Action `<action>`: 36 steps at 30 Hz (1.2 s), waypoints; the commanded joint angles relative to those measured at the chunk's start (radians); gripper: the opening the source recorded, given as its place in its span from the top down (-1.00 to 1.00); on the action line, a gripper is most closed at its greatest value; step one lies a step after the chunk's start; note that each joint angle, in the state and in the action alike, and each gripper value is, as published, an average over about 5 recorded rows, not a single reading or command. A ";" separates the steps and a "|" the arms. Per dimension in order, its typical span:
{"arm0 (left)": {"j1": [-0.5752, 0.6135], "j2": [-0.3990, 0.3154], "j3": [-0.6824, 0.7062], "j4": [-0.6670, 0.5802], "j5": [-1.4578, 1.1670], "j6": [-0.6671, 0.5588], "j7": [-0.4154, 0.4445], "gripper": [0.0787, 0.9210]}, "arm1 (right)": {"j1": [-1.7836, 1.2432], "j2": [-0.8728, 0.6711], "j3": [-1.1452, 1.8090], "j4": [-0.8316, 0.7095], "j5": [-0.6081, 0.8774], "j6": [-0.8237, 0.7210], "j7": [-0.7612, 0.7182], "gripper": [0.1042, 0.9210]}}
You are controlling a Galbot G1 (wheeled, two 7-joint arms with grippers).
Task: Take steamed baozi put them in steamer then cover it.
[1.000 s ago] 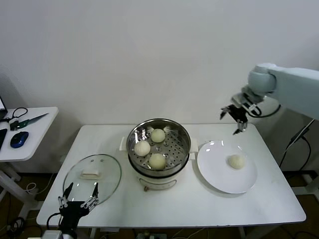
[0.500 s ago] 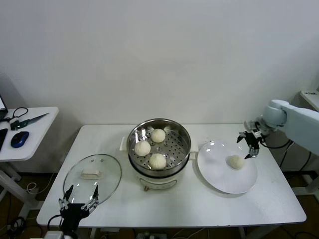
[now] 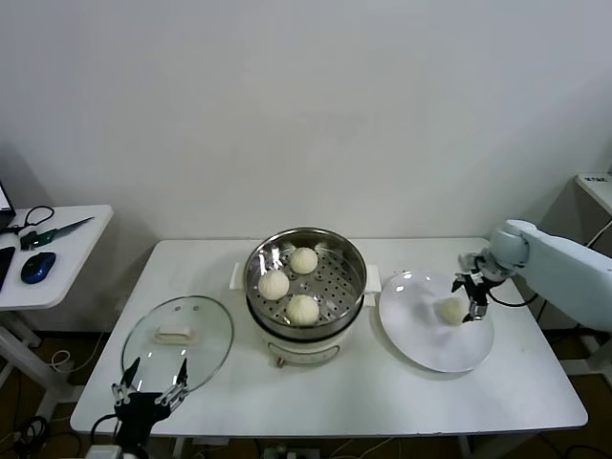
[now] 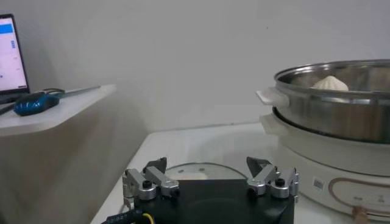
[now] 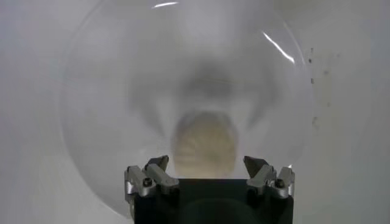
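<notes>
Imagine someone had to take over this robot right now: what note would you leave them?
Right gripper: open, down over the last baozi on the white plate.
Left gripper: open, idle at the table's near edge by the cover.
Done: three baozi sit in the steamer.
Left: grasp and move the fourth baozi, then put the cover on.

Bare white tabletop [image 3: 382,392] lies open along the near edge. The tall round steel steamer [image 3: 304,287] blocks the middle, between the flat glass lid [image 3: 178,337] at left and the white plate [image 3: 421,339] at right.
</notes>
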 commanded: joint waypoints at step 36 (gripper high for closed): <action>-0.006 0.019 0.008 -0.016 0.010 0.004 0.006 -0.77 | 0.930 0.195 -0.569 0.663 0.795 -0.264 0.105 -0.49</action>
